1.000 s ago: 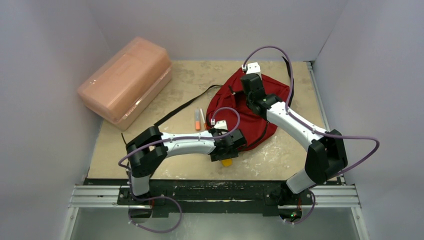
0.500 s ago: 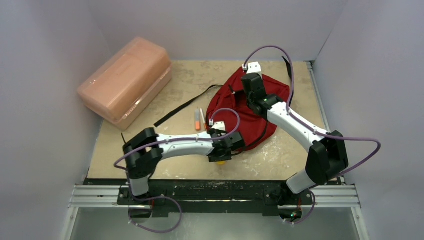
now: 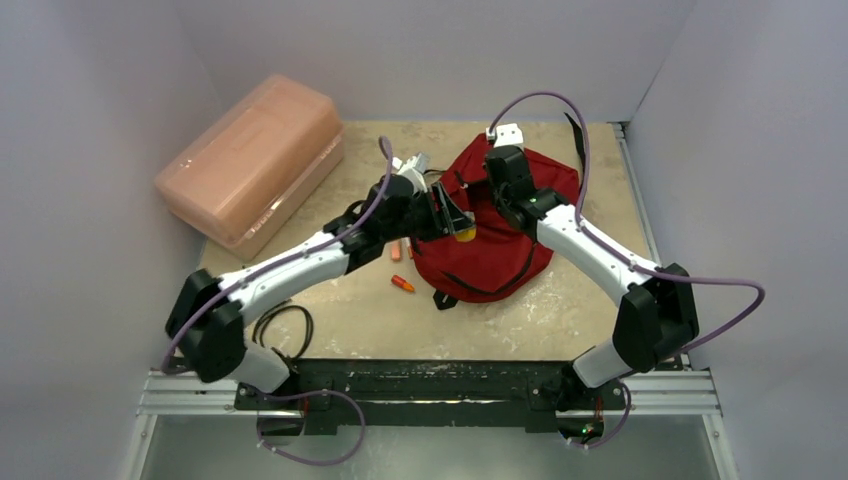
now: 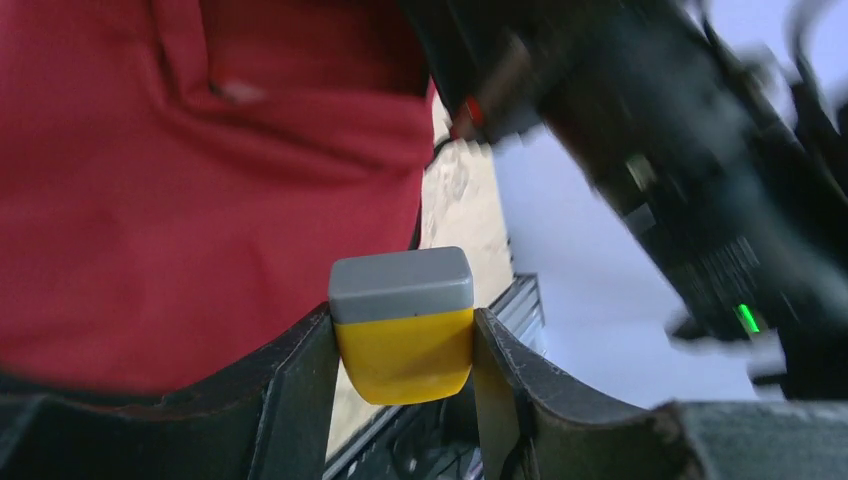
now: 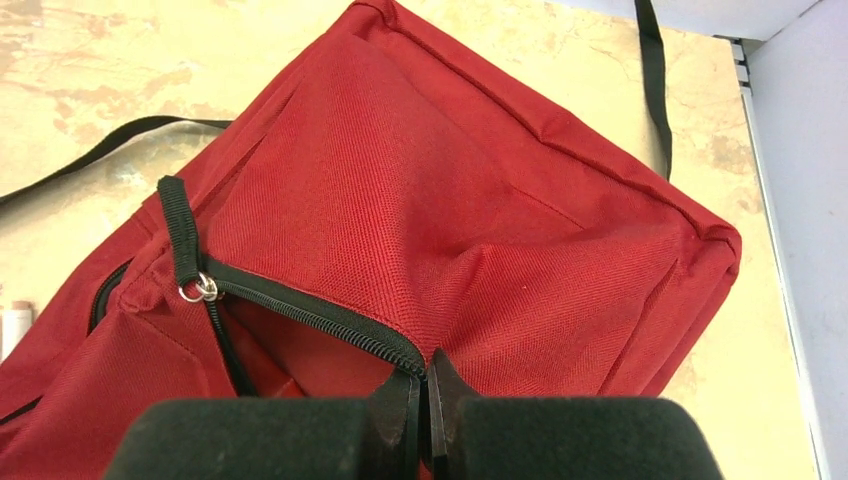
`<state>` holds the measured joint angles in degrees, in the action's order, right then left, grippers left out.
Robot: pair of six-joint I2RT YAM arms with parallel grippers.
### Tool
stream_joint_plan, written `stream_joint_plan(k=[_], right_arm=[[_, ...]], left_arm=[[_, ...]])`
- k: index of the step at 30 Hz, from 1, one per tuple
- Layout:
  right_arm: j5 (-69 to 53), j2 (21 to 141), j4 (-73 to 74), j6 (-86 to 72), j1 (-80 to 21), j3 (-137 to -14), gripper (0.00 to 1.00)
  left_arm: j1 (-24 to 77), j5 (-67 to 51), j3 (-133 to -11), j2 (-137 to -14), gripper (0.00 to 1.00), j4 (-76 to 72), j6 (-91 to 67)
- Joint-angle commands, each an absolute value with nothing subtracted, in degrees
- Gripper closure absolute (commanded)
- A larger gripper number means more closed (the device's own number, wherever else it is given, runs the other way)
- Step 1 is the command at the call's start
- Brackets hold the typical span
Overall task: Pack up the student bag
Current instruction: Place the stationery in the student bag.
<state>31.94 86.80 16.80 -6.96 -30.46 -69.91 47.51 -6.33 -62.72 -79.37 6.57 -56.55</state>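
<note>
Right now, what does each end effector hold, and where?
Left end effector: yellow, grey-capped block, by its yellow sides. Right end effector: student bag, by its open zipper edge.

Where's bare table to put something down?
Bare table lies in front, between the student bag and the near rail. A smaller patch sits behind, between pink box and bag. Crowded left of the bag: left arm, markers.

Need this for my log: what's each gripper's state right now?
Left gripper: closed on the yellow block.
Right gripper: shut, pinching the bag at its zipper.
</note>
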Motion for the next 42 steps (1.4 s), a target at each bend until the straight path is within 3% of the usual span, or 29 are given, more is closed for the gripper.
stream_joint_plan(k=[1,3,5,16,19,21,24,25,32,42], right_arm=[[28.7,82.5,12.4,-9.6,-30.7,-70.3,1.00],[28.5,82.3,12.4,-9.7,-30.8,-70.4,1.00],[28.8,82.1,12.7,-9.6,-30.7,-70.6,1.00],[28.2,82.1,12.5,-9.8,-30.7,-70.5,1.00],[28.0,82.5,12.4,-10.0,-30.8,-70.6,1.00],[27.9,82.7,12.3,-10.1,-30.7,-70.6,1.00],[27.7,82.7,12.4,-10.0,-30.7,-70.7,1.00],[27.8,82.7,12.3,-10.0,-30.7,-70.6,1.00],[28.2,82.5,12.1,-9.8,-30.6,-70.5,1.00],[29.5,83.1,11.9,-9.2,-30.6,-70.1,1.00]], left_arm=[[42.5,-19.5,-65.6,-92.7,1.00,-17.6,-66.9],[41.9,-20.0,-64.2,-99.4,1.00,-34.0,-73.7],[41.8,-17.8,-66.7,-104.4,1.00,-38.7,-77.2],[42.7,1.1,-75.7,-111.7,1.00,-29.3,-76.3],[43.1,4.3,-81.0,-113.5,0.99,-20.3,-77.2],[43.5,5.6,-83.4,-114.7,0.88,-17.4,-76.8],[44.5,9.3,-85.0,-115.0,0.55,-14.2,-76.1],[44.8,10.0,-85.6,-115.1,0.49,-13.4,-75.6],[45.8,11.2,-85.3,-113.1,0.24,-9.6,-73.6],[46.1,6.3,-71.0,-99.3,0.25,-8.8,-63.2]])
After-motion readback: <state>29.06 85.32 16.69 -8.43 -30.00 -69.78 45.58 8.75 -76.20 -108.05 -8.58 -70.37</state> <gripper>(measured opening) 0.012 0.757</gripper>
